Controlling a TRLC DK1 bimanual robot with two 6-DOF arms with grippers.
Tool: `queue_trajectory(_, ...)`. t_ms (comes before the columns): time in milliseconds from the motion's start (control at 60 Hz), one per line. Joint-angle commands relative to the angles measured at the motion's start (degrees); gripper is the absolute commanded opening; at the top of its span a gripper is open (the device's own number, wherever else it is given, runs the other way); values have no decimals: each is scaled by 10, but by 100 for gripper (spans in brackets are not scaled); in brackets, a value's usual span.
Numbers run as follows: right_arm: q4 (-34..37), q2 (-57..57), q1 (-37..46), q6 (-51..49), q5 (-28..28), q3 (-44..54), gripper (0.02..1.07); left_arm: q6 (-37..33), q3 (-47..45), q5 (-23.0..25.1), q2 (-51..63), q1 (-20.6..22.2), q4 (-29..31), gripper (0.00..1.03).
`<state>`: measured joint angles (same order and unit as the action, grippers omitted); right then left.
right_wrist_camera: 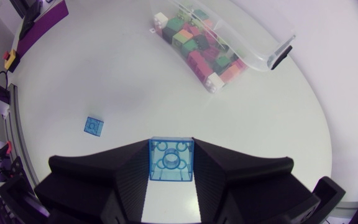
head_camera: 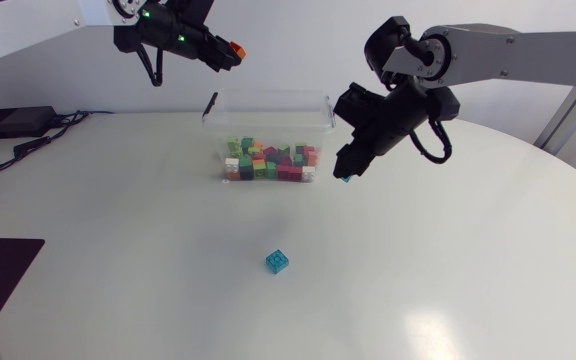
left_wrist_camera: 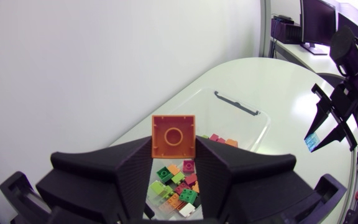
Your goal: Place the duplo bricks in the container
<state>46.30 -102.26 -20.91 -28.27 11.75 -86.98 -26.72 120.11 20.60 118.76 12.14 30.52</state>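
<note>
Left pincer (head_camera: 225, 52) is clamped on an orange brick (left_wrist_camera: 173, 135), held in the air above and behind the left end of the container (head_camera: 268, 125). The container is set open-topped at the rear middle of the counter (head_camera: 448, 270), with mixed bricks (head_camera: 268, 160) piled inside. A loose blue brick (head_camera: 277, 261) lies well in front of it. Right pincer (head_camera: 348, 172) is clamped on a clear blue brick (right_wrist_camera: 171, 159), held just beside the container's right end.

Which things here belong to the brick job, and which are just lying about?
Job: container, bricks inside it, orange brick in left hand, blue brick in right hand, loose blue brick on table.
Lying about: black box, cables.
</note>
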Motion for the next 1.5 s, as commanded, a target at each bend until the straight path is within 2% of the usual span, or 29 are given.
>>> queue_trajectory(0,7,14,-3,13,1,17,24,16,23,-8,22,6,2,23)
queue_trajectory(633,6,43,6,9,6,37,24,46,94,-68,78,33,-1,26)
queue_trajectory(667,7,44,6,9,6,37,24,47,101,-74,82,34,0,33)
queue_trajectory(717,7,48,6,9,6,37,24,50,108,-81,89,35,0,60)
queue_trajectory(750,8,50,5,10,6,37,24,53,111,-86,91,36,0,83)
queue_trajectory(783,9,51,5,10,6,36,24,55,112,-91,92,36,0,99)
queue_trajectory(1083,28,51,-5,24,7,-29,24,64,81,-94,46,32,6,99)
queue_trajectory(1483,30,20,-30,74,7,-141,24,60,-94,-94,-85,-3,3,99)
